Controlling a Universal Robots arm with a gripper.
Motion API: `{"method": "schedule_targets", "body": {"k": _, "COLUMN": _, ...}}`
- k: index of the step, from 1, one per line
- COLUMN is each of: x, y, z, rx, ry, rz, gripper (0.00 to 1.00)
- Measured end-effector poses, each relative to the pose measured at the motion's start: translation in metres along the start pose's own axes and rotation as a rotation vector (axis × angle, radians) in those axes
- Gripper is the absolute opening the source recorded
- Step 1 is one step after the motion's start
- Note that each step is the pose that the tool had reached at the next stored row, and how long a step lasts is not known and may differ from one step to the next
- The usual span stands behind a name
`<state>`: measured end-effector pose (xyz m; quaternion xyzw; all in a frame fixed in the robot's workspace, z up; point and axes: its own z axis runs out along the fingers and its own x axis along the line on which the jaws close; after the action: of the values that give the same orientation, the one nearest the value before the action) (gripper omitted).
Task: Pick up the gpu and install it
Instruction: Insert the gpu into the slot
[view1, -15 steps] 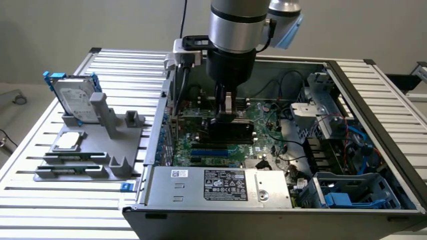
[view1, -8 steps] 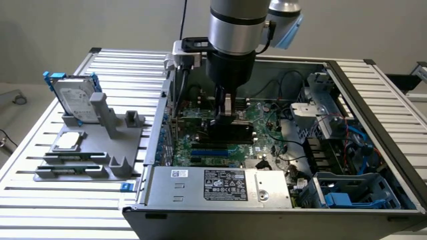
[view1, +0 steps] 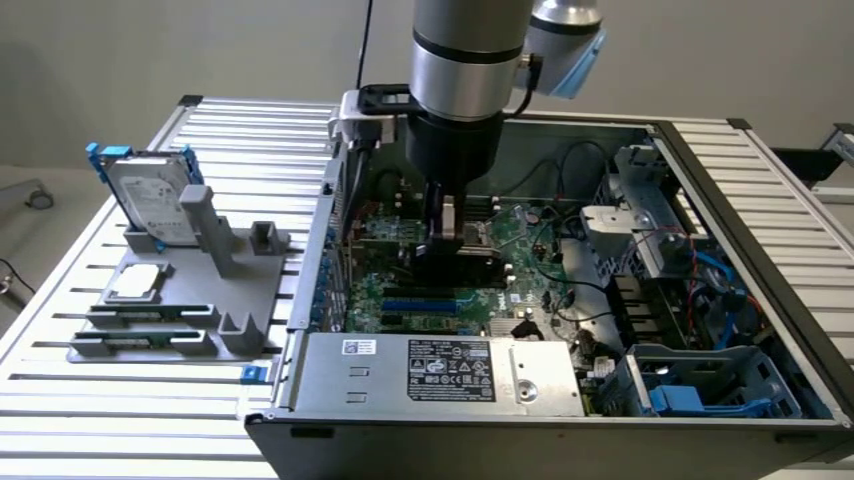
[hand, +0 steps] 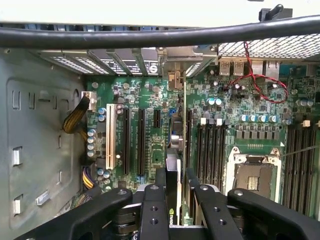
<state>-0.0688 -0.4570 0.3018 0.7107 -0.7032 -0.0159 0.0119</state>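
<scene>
Green-edged gpu (hand: 172, 165) is gripped by the tool (hand: 173, 202), held on edge over the motherboard expansion slots (hand: 141, 140); pickup complete, full seating unconfirmed.

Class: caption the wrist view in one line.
The gripper, jaws shut on the gpu, holds it edge-on over the motherboard.

Looking at my feed now: the arm (view1: 461, 50) is a fat brushed-silver cylinder with a dark band ringed round it. There's a pale blue cap (view1: 577, 62) on the joint beside it, and a matte black wrist section (view1: 451, 140) under the silver. A thin cable (view1: 366, 40), black, runs up behind. On the wrist camera the gripper (hand: 175, 176) is all black, with chunky rounded links and small silvery screws (hand: 154, 188) sunk in round recesses. A thick cable (hand: 150, 36), glossy black, stretches across.
</scene>
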Motion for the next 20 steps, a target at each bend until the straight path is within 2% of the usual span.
{"method": "schedule_targets", "body": {"k": 2, "x": 0.000, "y": 0.0000, "z": 0.0013, "rx": 0.0000, "ry": -0.0005, "rz": 0.013, "gripper": 0.26}}
{"method": "schedule_targets", "body": {"k": 20, "x": 0.003, "y": 0.0024, "z": 0.0134, "rx": 0.0011, "ry": -0.0003, "rz": 0.014, "gripper": 0.26}}
